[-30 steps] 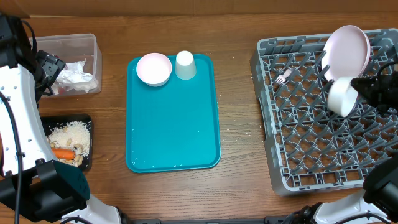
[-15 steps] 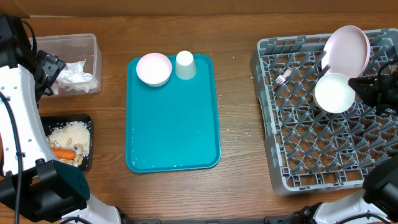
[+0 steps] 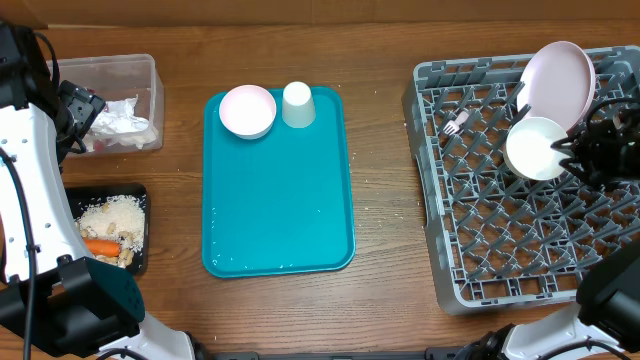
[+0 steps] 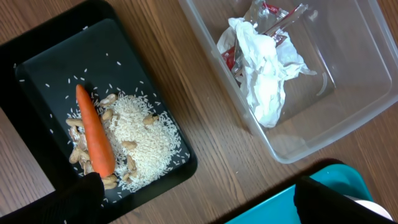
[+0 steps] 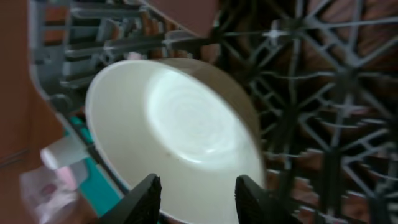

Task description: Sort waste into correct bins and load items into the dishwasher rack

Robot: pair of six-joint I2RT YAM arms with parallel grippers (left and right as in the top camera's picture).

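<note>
Step in hand: loading dishes, setting a bowl (image 5: 186,124) in the rack (image 3: 440,250). R gripper (image 5: 199,199) has its jaws part-way apart. The bowl sits just ahead of the tips, tilted on its side among the pegs w/ its hollow facing the jaws. Nothing looks pinched, so I judge the bowl is resting on the rack, not held.

Plate (image 3: 557,78) stands on edge just beyond the bowl from the jaws, near or touching it, can't tell which. Fork (image 3: 455,124) lies in the rack further out past the bowl.

L gripper (image 4: 199,190) has its jaws wide w/ nothing btwn them. It hangs over the gap btwn tub (image 4: 348,118) and black tray (image 4: 37,68). Napkins (image 4: 264,68) and a wrapper are in the tub ahead of the jaws, carrot (image 4: 93,140), rice and nuts in the black tray.

Waste looks sorted. Left to load: 2nd bowl (image 3: 247,110) and cup (image 3: 297,104), side by side on the teal tray (image 3: 280,200), well away from the R jaws.

Next, prob.: back the R jaws off straight w/o nudging bowl or plate, then cross to the teal tray for cup or 2nd bowl. Risk: a tilted bowl may slip btwn pegs.
</note>
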